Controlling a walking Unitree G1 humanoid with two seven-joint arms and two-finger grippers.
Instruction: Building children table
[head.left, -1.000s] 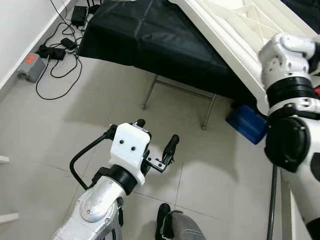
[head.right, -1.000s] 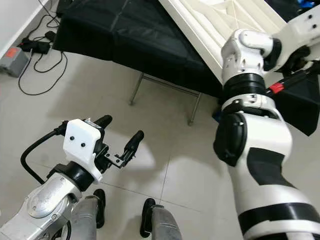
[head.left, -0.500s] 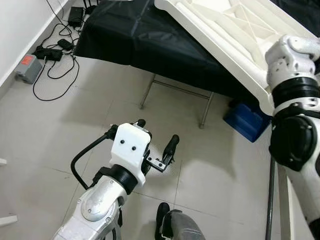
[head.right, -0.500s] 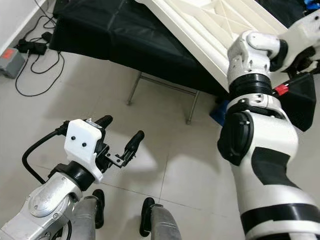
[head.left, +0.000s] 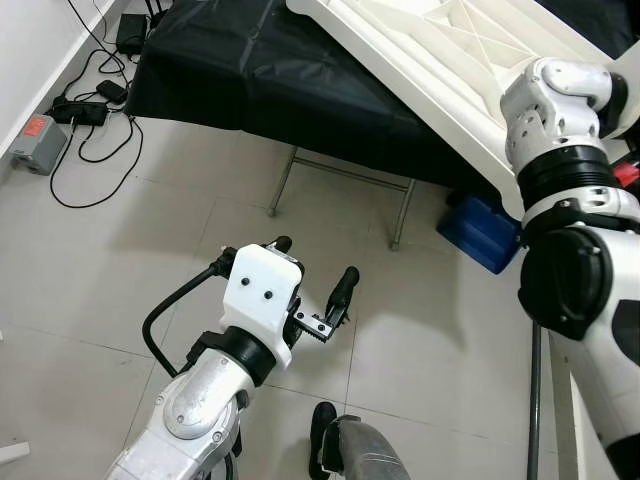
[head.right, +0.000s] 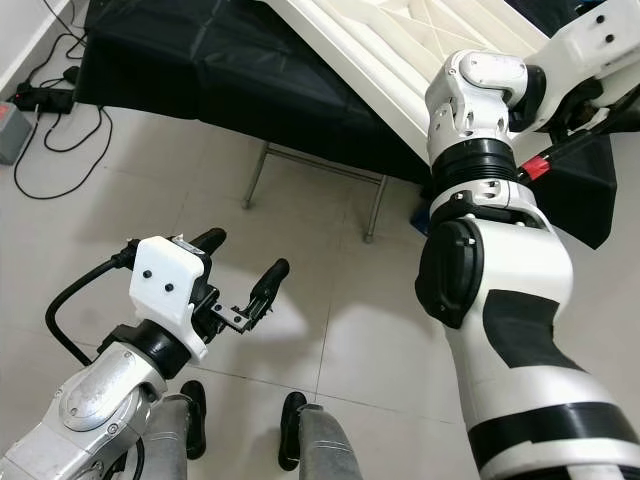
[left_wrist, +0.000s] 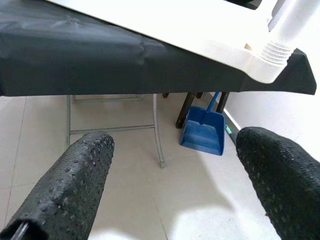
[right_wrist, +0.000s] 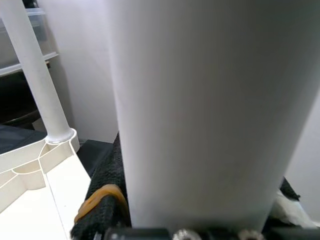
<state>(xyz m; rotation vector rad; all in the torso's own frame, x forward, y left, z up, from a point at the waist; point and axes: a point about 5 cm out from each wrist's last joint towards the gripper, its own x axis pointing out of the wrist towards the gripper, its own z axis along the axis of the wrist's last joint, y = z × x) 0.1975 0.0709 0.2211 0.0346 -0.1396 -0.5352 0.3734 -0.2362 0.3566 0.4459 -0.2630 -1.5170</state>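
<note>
1. Children's table top (head.left: 440, 55): white plastic, ribbed underside facing up, lying tilted across a work surface draped in black cloth (head.left: 250, 70). One edge overhangs the cloth towards the robot.

2. Fitted leg (right_wrist: 37, 75): a white tube standing upright in a round corner socket of the table top, seen in the right wrist view. Judged installed. A second threaded socket (left_wrist: 272, 52) with a leg stub appears at a corner in the left wrist view.

3. Leg in hand (right_wrist: 200, 110): a broad white tube close against the right wrist camera. The right gripper (right_wrist: 165, 227) appears clamped around it, black fingers (right_wrist: 102, 210) pressed to its side. Whether its end is already seated in a socket cannot be told.

4. Right arm (head.right: 480, 260): raised, reaching up and over the table top's near edge.

5. Left gripper (head.left: 315, 290): held at about table height in front of the table, well apart from the table top, fingers spread wide with nothing between them. Idle.

6. Surroundings: folding metal frame (head.left: 345, 190) under the cloth; blue dustpan (left_wrist: 202, 132) on the floor beyond it; cables and a power brick (head.left: 35, 140) by the wall.

7. Progress, as a judgement: partway. At least one leg is in; one more is being handled. Remaining: seat this leg, fit any outstanding legs (count not visible), then turn the table upright.
</note>
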